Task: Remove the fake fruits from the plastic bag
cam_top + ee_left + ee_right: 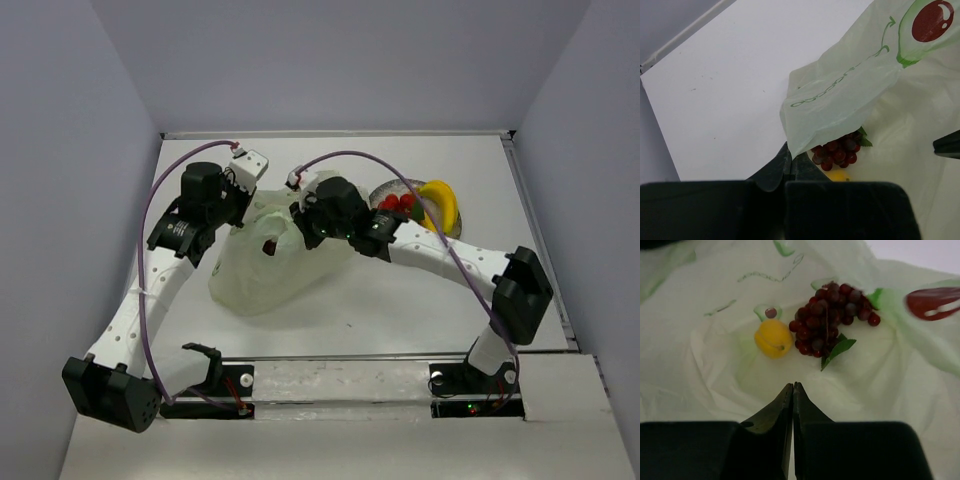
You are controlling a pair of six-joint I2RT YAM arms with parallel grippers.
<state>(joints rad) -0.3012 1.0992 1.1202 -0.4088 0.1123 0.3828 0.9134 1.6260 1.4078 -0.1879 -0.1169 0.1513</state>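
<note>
While the right gripper (pixel 793 389) hangs inside the bag mouth: its fingers are pressed together tip to tip, with nothing visible between them, well above the fruit.
Left gripper (pixel 790 161): fingers together, apparently pinched on the rim of the plastic bag (pixel 850 95) and holding it up as a flap.
Fruit in the bag: a dark grape bunch (pixel 827 320) with a green leaf, and a yellow-orange round fruit (pixel 772 338) just beside it. I cannot tell whether they touch. Both lie on the bag's floor.
Step in hand: probably fetching one of these two.
Doing it well: part the fingers before advancing, straddle a single fruit across its middle, and close on its body rather than on the film beneath. The glossy round fruit may slip, so centre it.
In the way: loose folds of film around the fruit and the flap overhead. Pinching the film would drag the bag along.
Outside the bag: banana (pixel 441 202) and red berry cluster (pixel 397 203) on the grey plate (pixel 383 192), just right of the bag and close to the right forearm.
Progress: about halfway, judging by two fruits out and two in.
</note>
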